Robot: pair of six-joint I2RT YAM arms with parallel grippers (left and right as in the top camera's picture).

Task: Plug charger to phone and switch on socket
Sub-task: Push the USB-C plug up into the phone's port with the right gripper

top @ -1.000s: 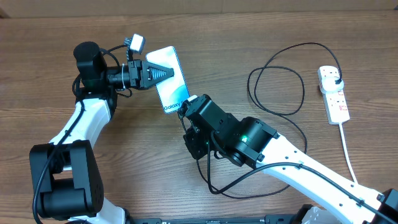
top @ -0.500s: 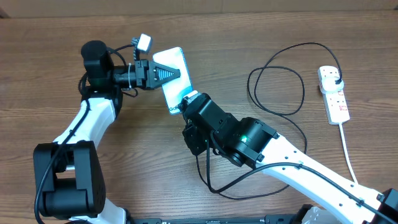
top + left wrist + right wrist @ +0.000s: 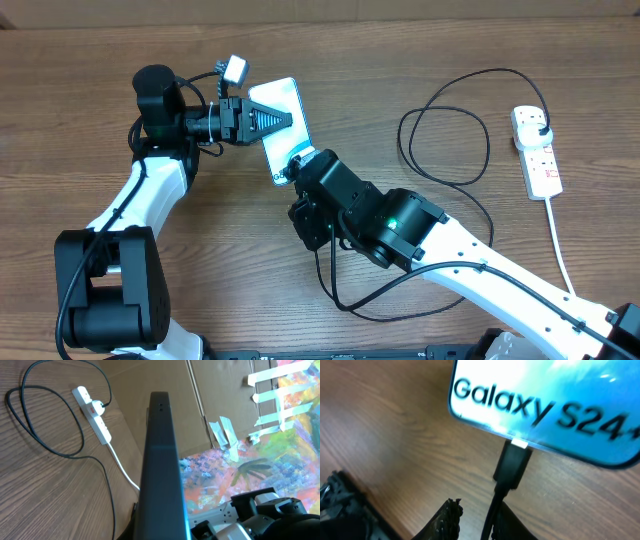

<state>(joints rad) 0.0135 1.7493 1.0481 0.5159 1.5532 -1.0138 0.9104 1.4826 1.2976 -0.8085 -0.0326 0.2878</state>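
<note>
shifted to the right, the phone [image 3: 285, 148] is clamped in left pincer [image 3: 284, 118]; right pincer [image 3: 479, 521] is open around the charger's cable, tip at its edge.

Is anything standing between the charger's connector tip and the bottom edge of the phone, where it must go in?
Nothing visible. In the right wrist view the connector tip meets the bottom edge of the phone, with no object between. The right hand is open around the cable just behind it.
</note>
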